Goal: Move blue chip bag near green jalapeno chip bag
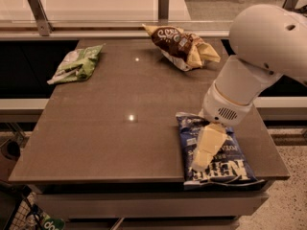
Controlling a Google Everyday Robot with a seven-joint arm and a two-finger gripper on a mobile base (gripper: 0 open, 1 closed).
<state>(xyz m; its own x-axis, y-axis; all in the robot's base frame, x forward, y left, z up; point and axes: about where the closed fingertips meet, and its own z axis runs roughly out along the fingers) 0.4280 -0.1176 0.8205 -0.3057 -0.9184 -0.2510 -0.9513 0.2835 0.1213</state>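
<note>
The blue chip bag [231,166] lies flat at the table's front right corner, its white lettering facing up and its front end slightly over the edge. My gripper [199,162], cream-coloured, hangs from the white arm [259,51] and points down and left over the left half of the blue bag, at or just above its surface. The green jalapeno chip bag [76,63] lies flat at the far left of the table, well apart from the blue bag.
A brown-and-yellow chip bag [182,44] lies at the back of the brown table [120,128], right of centre. A railing with metal posts [37,11] runs behind the table. The floor drops away beyond the front and right edges.
</note>
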